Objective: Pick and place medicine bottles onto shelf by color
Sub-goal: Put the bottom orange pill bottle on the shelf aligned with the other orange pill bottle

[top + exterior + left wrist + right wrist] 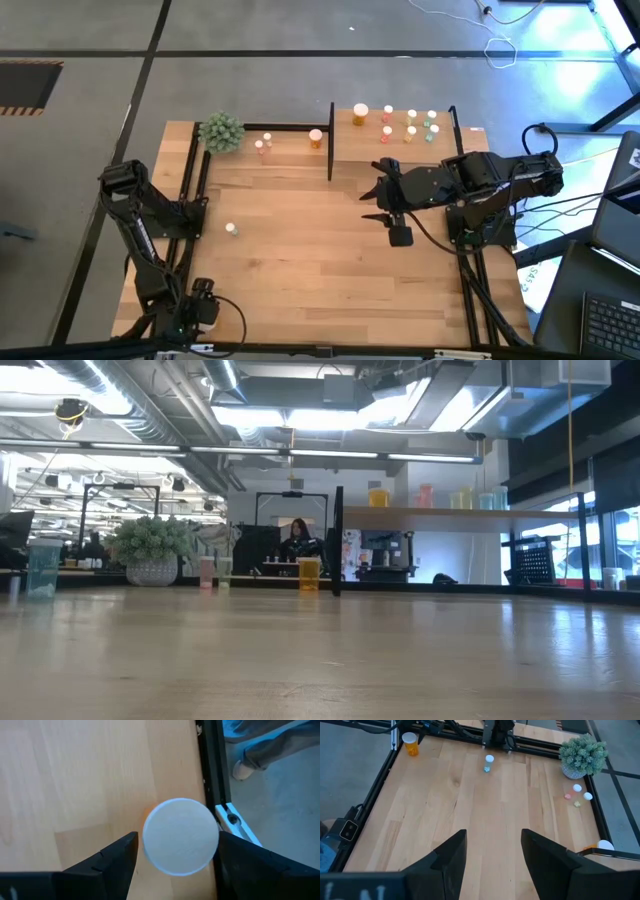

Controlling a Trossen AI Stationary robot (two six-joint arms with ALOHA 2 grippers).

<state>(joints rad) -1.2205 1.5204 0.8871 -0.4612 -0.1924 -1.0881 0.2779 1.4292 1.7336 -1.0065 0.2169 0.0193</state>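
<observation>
1 orange medicine bottle (180, 836) stands at the table's near-left corner between the wide-open fingers of the left gripper (172, 857), pale cap up, neither finger touching yet. Judging by that, the grasp goes best if the jaws close evenly and squarely. Farther off, the right gripper (375, 200) hovers open and empty mid-table. Beyond it, the shelf (470, 135) carries sorted bottles.

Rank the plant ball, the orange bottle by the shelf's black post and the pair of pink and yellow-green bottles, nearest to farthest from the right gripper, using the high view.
From the right gripper, over the table's middle:
1. Orange bottle, on the table just left of the shelf's post.
2. Pair of pink and yellow-green bottles, farther left along the far edge.
3. Plant ball, at the far left corner.
</observation>
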